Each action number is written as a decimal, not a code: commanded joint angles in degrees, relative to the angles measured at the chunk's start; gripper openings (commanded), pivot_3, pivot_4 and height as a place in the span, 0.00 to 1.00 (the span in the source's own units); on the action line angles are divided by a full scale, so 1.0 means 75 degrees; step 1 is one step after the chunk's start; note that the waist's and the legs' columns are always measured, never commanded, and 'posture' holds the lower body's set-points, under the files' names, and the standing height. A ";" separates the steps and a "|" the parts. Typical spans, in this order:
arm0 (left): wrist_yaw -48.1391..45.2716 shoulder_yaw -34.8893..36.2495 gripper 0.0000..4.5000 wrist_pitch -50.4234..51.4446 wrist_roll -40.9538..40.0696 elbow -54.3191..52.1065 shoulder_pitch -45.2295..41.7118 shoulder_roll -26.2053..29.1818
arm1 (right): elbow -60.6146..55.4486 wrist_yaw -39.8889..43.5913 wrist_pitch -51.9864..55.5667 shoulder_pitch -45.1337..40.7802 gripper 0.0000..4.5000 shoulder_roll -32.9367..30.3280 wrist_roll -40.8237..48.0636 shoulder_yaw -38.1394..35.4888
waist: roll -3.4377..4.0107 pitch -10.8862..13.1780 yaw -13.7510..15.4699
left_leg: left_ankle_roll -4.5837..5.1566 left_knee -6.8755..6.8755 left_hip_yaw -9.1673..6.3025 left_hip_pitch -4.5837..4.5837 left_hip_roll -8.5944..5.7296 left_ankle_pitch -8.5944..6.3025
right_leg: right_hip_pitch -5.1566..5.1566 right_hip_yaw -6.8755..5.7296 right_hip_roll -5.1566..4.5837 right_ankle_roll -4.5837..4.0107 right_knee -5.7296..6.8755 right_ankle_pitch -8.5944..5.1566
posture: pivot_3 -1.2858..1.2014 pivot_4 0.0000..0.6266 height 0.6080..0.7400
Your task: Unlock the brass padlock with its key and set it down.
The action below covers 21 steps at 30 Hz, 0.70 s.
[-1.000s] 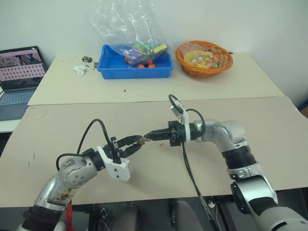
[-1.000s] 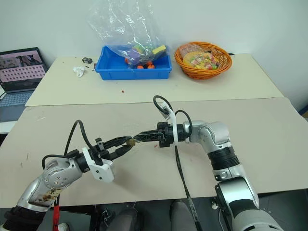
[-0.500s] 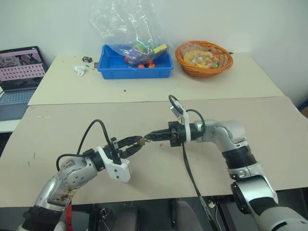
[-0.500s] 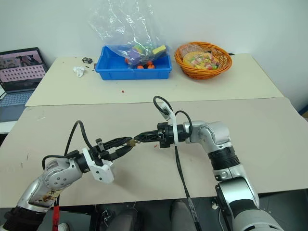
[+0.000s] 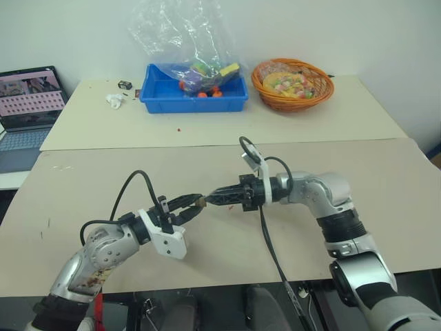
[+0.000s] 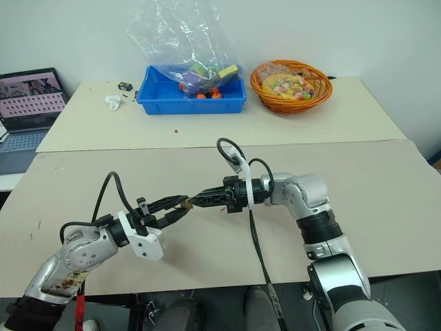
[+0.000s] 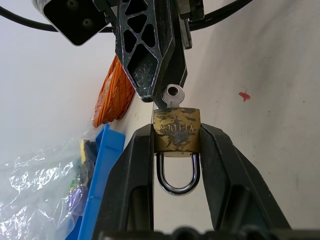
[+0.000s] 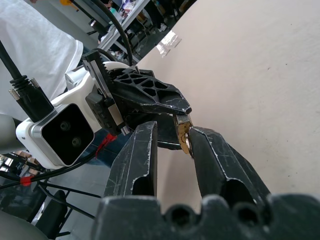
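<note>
Stamped lettering is showing on the brass padlock, on the body's face just under the key; it is too worn to read surely.

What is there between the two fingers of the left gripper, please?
In the left wrist view the brass padlock sits clamped between the left gripper's fingers, its shackle toward the wrist, and the key stands in its far end.

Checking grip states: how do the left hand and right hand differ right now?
The left hand is shut on the brass padlock; the right hand stands open, fingers parted around the head of the key. The left hand reaches in from the robot's left, the right hand from its right. Both hang above the table, tips meeting.
</note>
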 commanded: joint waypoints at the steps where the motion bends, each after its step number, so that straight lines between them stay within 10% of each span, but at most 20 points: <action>1: 0.0068 0.0080 0.18 0.0004 -0.0143 -0.0260 -0.0061 -0.0003 | -0.0270 0.0078 -0.0028 0.0052 0.32 -0.0042 0.0009 0.0014 | 0.0000 0.0000 0.0002 | 0.0000 0.0000 0.0000 0.0000 0.0000 0.0000 | 0.0000 0.0000 0.0000 0.0000 0.0000 0.0000 | 0.52 0.24 0.96; 19: 0.0058 0.0096 0.18 0.0046 -0.0150 -0.0310 -0.0032 -0.0001 | -0.0092 0.0026 0.0125 0.0018 0.32 0.0046 0.0022 -0.0125 | 0.0000 0.0000 0.0002 | 0.0000 0.0000 0.0000 0.0000 0.0000 0.0000 | 0.0000 0.0000 0.0000 0.0000 0.0000 0.0000 | 0.52 0.24 0.96; 21: 0.0062 0.0101 0.18 0.0044 -0.0146 -0.0327 -0.0008 0.0001 | -0.0091 0.0029 0.0149 0.0011 0.18 0.0048 0.0028 -0.0142 | 0.0000 0.0000 0.0002 | 0.0000 0.0000 0.0000 0.0000 0.0000 0.0000 | 0.0000 0.0000 0.0000 0.0000 0.0000 0.0000 | 0.52 0.24 0.96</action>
